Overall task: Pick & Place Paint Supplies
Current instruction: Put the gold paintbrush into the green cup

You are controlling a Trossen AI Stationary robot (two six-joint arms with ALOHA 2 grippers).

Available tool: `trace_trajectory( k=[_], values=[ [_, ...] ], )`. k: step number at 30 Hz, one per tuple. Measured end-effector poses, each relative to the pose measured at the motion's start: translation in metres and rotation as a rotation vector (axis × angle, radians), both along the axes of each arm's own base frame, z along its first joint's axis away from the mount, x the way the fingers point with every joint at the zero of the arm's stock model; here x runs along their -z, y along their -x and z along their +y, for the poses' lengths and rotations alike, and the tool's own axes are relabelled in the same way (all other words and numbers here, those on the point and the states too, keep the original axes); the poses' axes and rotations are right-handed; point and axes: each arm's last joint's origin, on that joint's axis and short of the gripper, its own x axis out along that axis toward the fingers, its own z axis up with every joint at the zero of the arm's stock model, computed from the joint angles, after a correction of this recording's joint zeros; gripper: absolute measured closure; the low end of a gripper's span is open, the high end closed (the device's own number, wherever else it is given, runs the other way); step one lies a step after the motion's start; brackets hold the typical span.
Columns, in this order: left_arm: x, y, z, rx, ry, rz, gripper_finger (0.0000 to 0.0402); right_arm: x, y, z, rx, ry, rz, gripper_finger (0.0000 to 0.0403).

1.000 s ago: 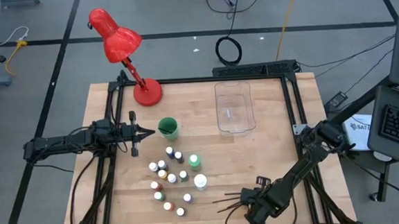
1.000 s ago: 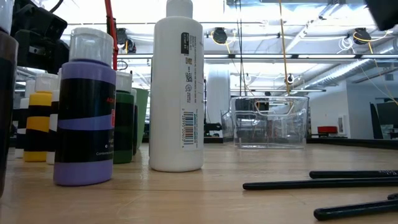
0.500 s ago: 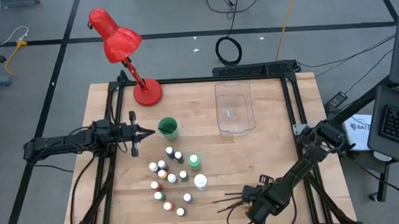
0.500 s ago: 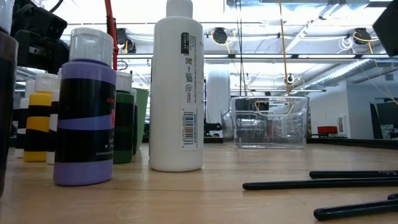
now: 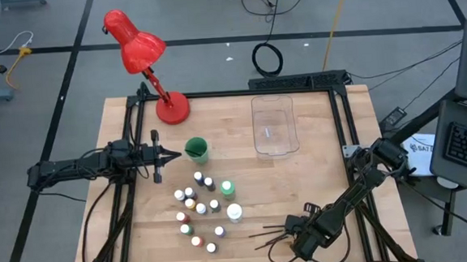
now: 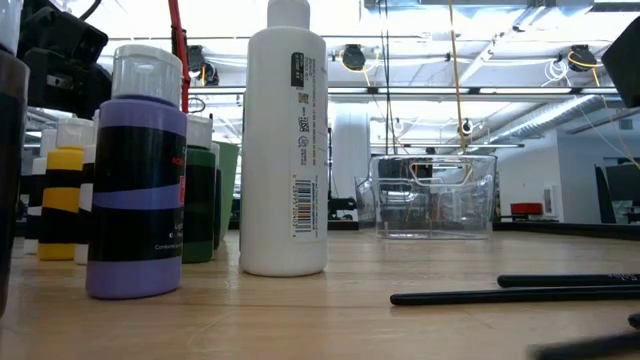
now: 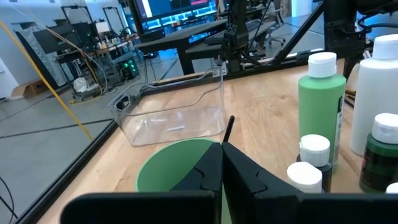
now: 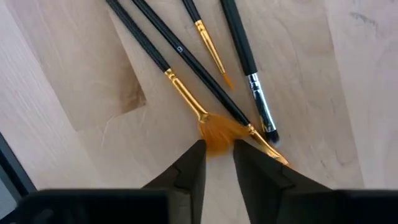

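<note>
Paintbrushes (image 8: 186, 62), thin and dark-handled with gold ferrules, lie fanned on the wooden tabletop (image 5: 315, 142) near its front edge, toward the right front corner; in the low view two of them (image 6: 520, 292) lie flat and nearly parallel. The right gripper (image 8: 216, 155) is down over them, its two fingers a little apart with the orange fan bristles of one brush (image 8: 214, 134) in the gap; whether the fingers actually pinch it cannot be told. In the high view this gripper (image 5: 293, 239) sits at the brushes' right end. Left of the brushes, in the front middle of the tabletop, stands the cluster of tiny white-capped paint bottles (image 5: 196, 210), with the green bottle (image 5: 227, 188) and the white bottle (image 5: 234, 213) upright on its right side. The white bottle (image 6: 285, 140) towers in the low view beside a purple bottle (image 6: 135, 180). The left gripper (image 5: 170, 157) hangs near the left edge, fingers pressed together and holding nothing, just beside the green cup (image 5: 196, 149). The clear plastic bin (image 5: 274, 126) rests toward the back edge, and a red desk lamp (image 5: 144, 63) stands at the back left corner.
</note>
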Motion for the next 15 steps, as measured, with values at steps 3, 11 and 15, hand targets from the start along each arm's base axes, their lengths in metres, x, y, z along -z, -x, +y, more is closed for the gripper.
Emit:
trace_trajectory(
  k=[3,11,15],
  values=[
    [0.0,0.0,0.0,0.0,0.005,-0.001,0.0399,0.0,0.0,0.0,0.001,0.002,0.003,0.0366],
    [0.0,0.0,0.0,0.0,0.001,-0.001,0.0379,-0.014,0.006,0.001,-0.039,-0.011,-0.016,0.0401],
    [0.0,0.0,0.0,0.0,0.003,-0.003,0.0378,-0.03,0.01,-0.002,-0.045,-0.019,-0.073,0.0402]
  ],
)
